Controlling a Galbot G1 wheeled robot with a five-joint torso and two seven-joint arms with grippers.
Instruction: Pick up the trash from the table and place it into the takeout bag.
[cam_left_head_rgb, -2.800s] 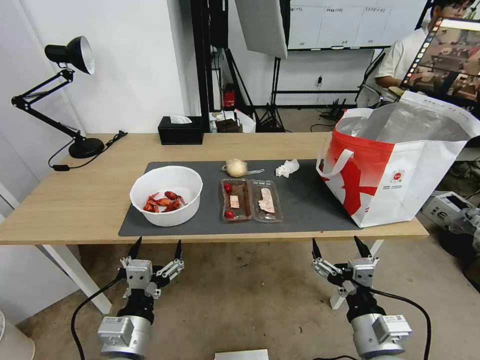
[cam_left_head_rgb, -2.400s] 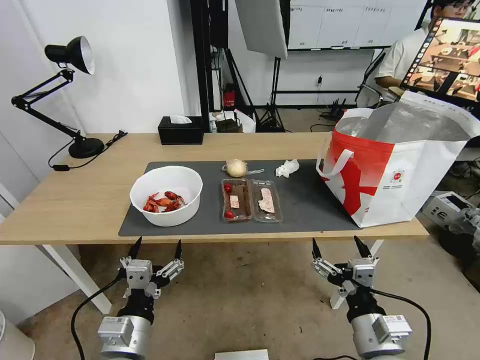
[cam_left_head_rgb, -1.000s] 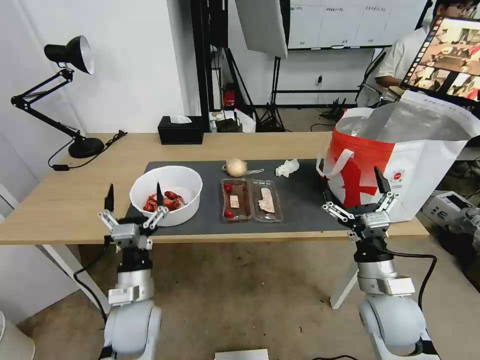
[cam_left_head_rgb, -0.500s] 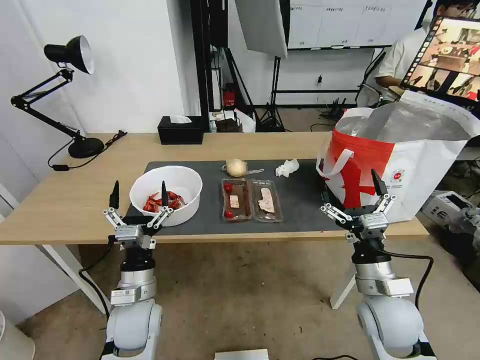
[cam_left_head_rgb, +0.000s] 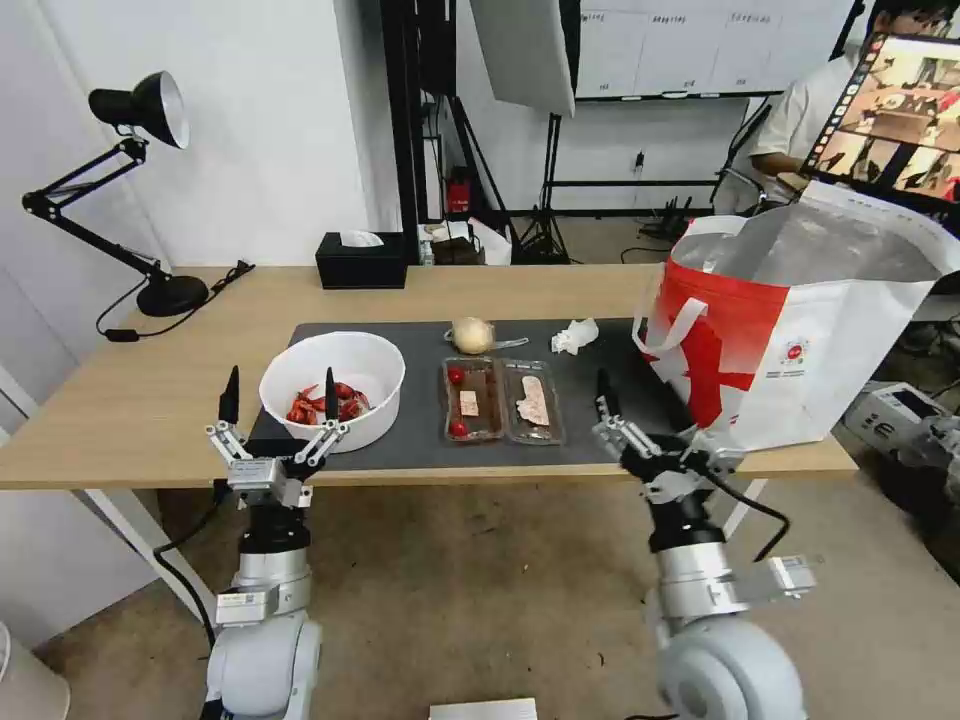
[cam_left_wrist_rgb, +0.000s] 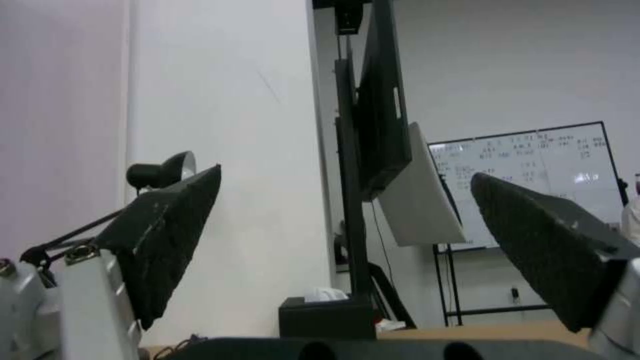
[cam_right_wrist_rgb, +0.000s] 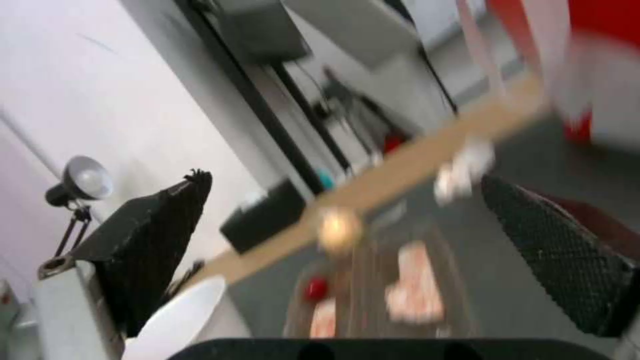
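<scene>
On the table lies a dark mat with the trash. A white bowl holds red crayfish shells. To its right are a clear hinged tray, a beige wrapped lump and a crumpled tissue. The takeout bag stands open at the right end. My left gripper is open at the table's front edge, before the bowl. My right gripper is open and tilted, between tray and bag. The right wrist view shows the tray, lump and tissue beyond the right gripper.
A black desk lamp stands at the table's back left, with its cord on the wood. A black tissue box sits at the back edge. Studio stands and a monitor fill the room behind. The left wrist view shows the tissue box.
Both arms have risen from below the table to its front edge. In the last half second my right gripper has swung left from the bag toward the tray and tilted. The left barely moved.
</scene>
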